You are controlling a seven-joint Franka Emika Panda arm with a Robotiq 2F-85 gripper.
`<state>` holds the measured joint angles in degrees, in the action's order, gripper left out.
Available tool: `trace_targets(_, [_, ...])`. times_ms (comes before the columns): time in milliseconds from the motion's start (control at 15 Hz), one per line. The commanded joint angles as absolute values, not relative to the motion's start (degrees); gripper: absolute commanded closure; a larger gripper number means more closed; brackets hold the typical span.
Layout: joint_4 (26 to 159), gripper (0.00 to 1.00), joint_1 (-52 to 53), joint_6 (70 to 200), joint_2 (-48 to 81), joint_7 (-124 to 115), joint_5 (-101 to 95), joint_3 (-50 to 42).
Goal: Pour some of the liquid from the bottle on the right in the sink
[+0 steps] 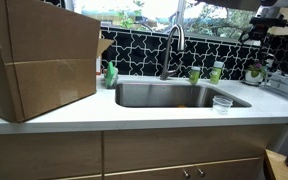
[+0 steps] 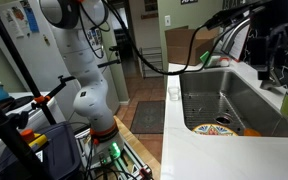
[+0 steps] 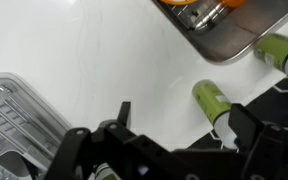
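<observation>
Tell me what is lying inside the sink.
In an exterior view, the sink holds a patterned dish and an orange object at one end. The counter edge covers part of the dish and the floor beside it.

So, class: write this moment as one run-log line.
gripper: open, empty | bottle: upright beside sink, ungrasped | pour: not started

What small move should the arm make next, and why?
Probably lower the open pincer toward the pale-green bottle and centre on it. The wrist view shows the bottle standing on the counter just past the sink corner, off to one side of the pincer, with nothing gripped yet.
</observation>
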<state>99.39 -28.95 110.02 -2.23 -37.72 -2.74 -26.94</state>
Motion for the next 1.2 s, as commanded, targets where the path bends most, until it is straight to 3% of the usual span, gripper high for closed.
trace_targets(0, [86.31,0.0,-31.26,112.32,10.7,-39.7,1.98,-30.24])
trace_targets(333, [74.59,0.0,-36.84,111.78,23.2,-39.1,7.74,-30.22])
trace_targets(400, [80.29,0.0,-34.65,113.03,17.6,-39.33,4.42,-29.75])
trace_targets(733, [76.11,0.0,-35.99,113.27,22.76,-39.22,6.13,-30.42])
trace_targets(1133, [71.63,0.0,-47.02,106.77,28.25,-38.05,24.48,-23.66])
